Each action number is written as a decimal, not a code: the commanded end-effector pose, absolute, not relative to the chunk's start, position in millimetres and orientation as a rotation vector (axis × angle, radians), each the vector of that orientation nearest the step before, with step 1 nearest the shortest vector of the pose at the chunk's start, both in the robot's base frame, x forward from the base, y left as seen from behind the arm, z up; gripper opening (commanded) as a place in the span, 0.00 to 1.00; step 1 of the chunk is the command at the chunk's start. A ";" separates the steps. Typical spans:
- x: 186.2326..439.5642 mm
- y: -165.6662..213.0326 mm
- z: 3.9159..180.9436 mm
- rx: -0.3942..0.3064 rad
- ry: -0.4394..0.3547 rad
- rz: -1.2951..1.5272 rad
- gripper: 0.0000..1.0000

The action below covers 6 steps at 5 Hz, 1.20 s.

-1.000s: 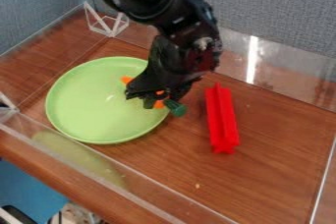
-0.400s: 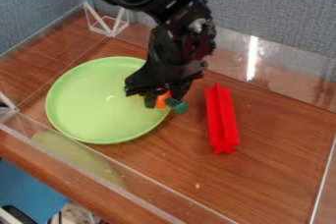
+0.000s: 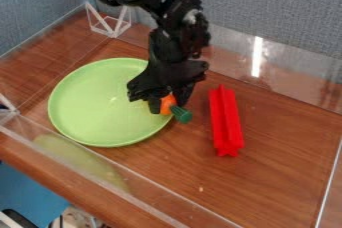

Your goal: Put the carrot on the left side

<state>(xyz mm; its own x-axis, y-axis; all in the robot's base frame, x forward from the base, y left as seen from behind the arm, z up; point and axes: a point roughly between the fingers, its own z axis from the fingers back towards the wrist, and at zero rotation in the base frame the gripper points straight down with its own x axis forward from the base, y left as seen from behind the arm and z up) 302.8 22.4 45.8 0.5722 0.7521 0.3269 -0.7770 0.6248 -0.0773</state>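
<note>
The small orange carrot with its dark green stem end lies at the right rim of the green plate. My black gripper points steeply down onto it, and its fingers are shut on the carrot's orange body. Most of the carrot is hidden behind the fingers. The arm comes down from the top of the picture, over the plate's far right side.
A long red ridged bar lies on the wooden table just right of the carrot. Clear plastic walls ring the table. A white wire stand sits at the back left corner.
The gripper has tilted and settled slightly lower over the carrot at the plate's rim, and its fingers have drawn in a little tighter on it. The red bar has stayed put.
</note>
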 end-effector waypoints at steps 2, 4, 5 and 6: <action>313.7 12.0 58.6 -0.005 -0.380 0.909 0.00; 311.3 1.9 66.8 -0.041 -0.392 0.899 0.00; 311.8 9.5 69.1 -0.049 -0.402 0.868 0.00; 314.1 17.1 68.8 -0.056 -0.422 0.837 0.00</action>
